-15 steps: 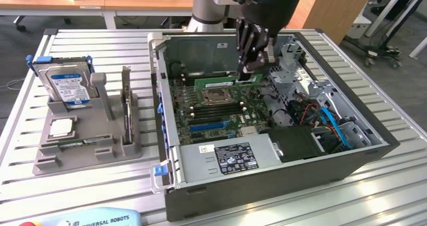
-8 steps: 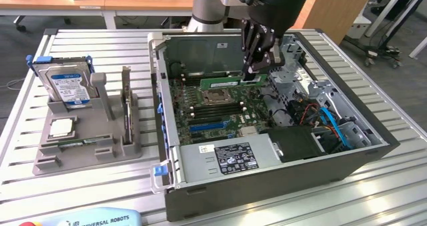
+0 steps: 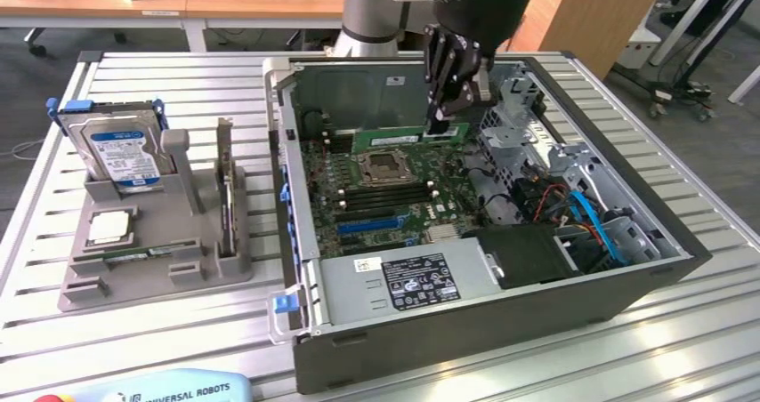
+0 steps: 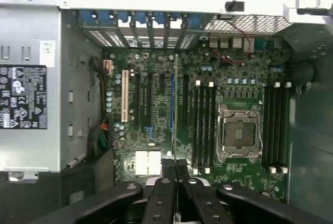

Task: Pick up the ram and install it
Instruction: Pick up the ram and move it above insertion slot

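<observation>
The ram (image 3: 392,140), a thin green stick with a white label, hangs lengthwise over the far part of the motherboard (image 3: 368,197) inside the open computer case (image 3: 475,331). My gripper (image 3: 442,122) is shut on the stick's end nearer the exterior view's right. In the wrist view the ram (image 4: 176,104) appears edge-on as a thin line running out from between the black fingers (image 4: 165,168) of my gripper (image 4: 176,168). It hovers above the board, beside the black memory slots (image 4: 203,125) flanking the processor socket (image 4: 239,133).
A grey holder (image 3: 155,269) on the exterior view's left carries a blue-labelled hard drive (image 3: 119,153), a square processor chip (image 3: 109,227) and an upright card (image 3: 226,188). Inside the case are a power supply (image 3: 410,282), a drive cage (image 3: 522,126) and blue cables (image 3: 594,224).
</observation>
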Tool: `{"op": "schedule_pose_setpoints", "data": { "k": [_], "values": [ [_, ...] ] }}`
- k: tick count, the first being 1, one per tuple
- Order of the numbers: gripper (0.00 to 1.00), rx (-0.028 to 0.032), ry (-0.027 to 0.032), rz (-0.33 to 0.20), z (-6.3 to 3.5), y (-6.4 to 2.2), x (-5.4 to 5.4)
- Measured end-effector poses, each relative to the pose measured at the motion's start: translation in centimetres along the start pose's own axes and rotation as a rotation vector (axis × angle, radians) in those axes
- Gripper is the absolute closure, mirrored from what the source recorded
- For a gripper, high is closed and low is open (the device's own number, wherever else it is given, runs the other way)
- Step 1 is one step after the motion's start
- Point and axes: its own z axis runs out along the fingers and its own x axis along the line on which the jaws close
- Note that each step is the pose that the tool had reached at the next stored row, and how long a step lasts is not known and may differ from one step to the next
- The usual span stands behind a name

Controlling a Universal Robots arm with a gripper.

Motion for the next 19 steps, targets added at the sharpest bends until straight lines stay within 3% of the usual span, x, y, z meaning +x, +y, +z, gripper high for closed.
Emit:
{"op": "schedule_pose_setpoints", "data": {
  "k": [11,17,19],
  "values": [
    [0.89,0.0,0.0001,0.0,0.38,-0.01,-4.1],
    [0.89,0.0,0.0,0.0,0.41,-0.05,-4.4],
    [0.89,0.0,0.0,0.0,0.4,-0.54,-4.4]
  ]
}}
